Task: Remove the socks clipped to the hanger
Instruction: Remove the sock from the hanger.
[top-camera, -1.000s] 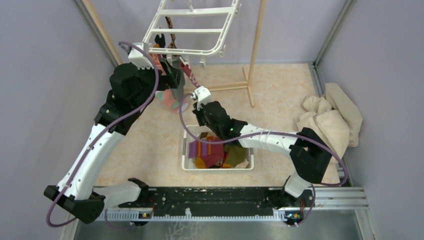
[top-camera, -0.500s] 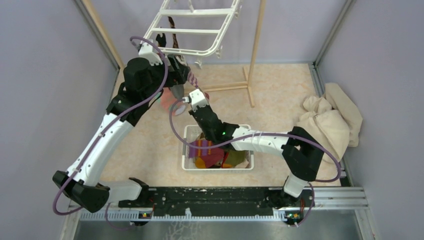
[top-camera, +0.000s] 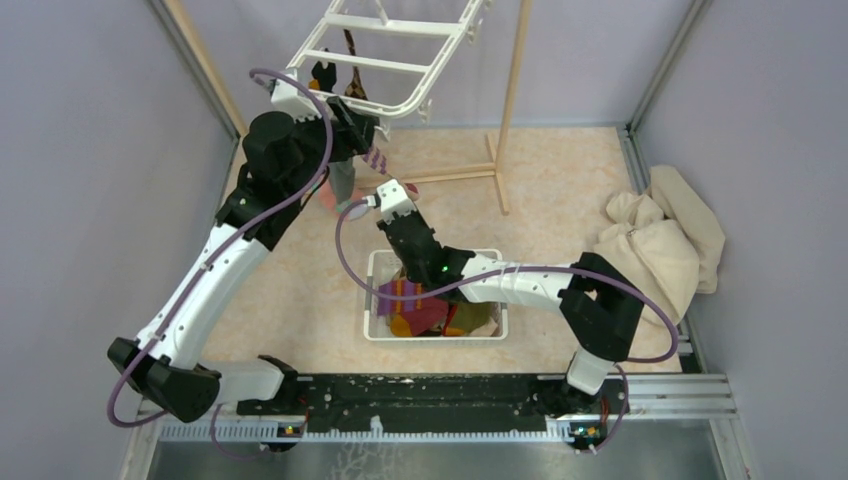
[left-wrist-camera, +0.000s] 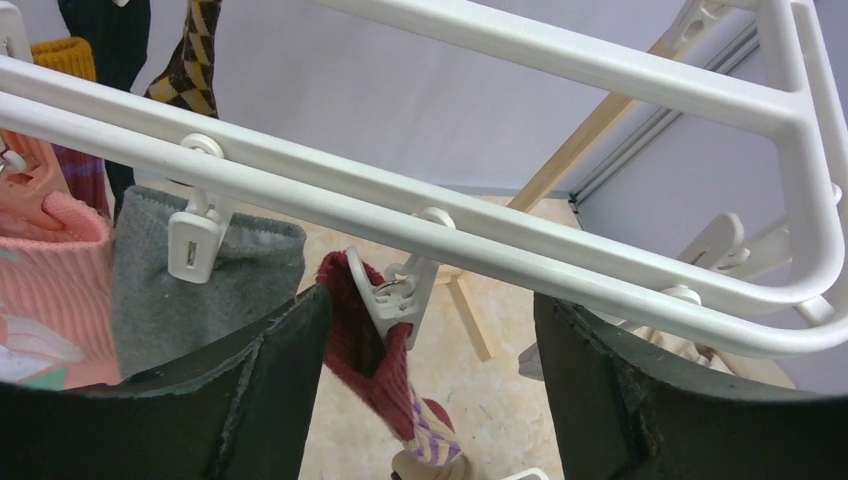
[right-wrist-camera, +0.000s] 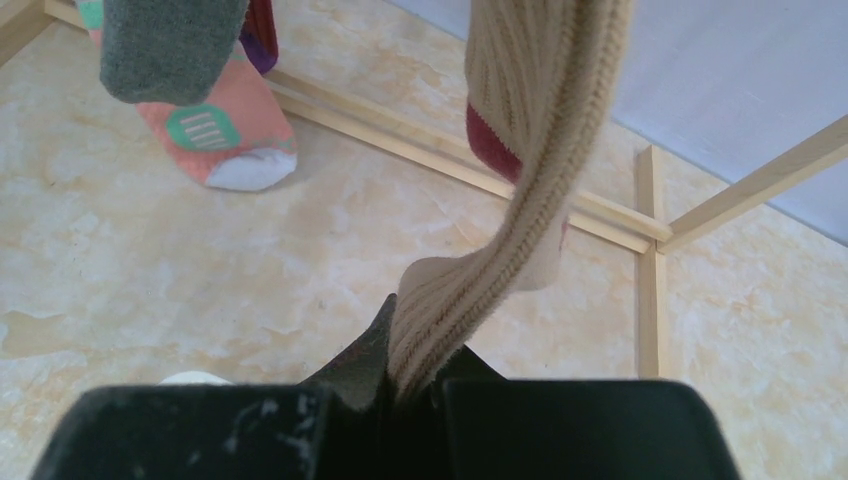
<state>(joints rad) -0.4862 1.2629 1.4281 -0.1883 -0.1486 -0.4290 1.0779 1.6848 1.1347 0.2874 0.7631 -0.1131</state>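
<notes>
Hanger (top-camera: 385, 62): white moulded plastic, rectangular frame with round-edged cross bars. It is seen tilted, high at the far side by the wooden rack (top-camera: 515, 90). Small white clips dangle from the rim.

Left gripper (left-wrist-camera: 430, 305): jaws held wide apart, nothing gripped. The matte black fingers (left-wrist-camera: 270, 390) straddle one clip (left-wrist-camera: 393, 297). That clip pinches the maroon cuff of the striped sock (left-wrist-camera: 385, 385).

Right gripper (right-wrist-camera: 410, 385): clamped on the lower end of the same sock (tan ribbed knit there, twisted and pulled taut up toward the hanger).

Other socks clipped alongside:
- grey sock (left-wrist-camera: 150, 300), fuzzy
- pink sock (left-wrist-camera: 45, 280), ribbed knit, mint patches and white toe visible from the right wrist
- argyle sock (left-wrist-camera: 190, 55), brown, further back
- black sock (left-wrist-camera: 110, 30), further back

Basket (top-camera: 368, 300): white, rectangular, set under the right forearm. A pile of mixed-colour socks (top-camera: 420, 305) is held in it.

Table (top-camera: 570, 190): beige marbled surface, smooth. The rack's wooden base rails are laid on it.

A rumpled beige cloth heap (top-camera: 660, 245) is lying at the right edge.

The cell is enclosed by plain lilac walls (top-camera: 90, 150) with metal corner profiles.
</notes>
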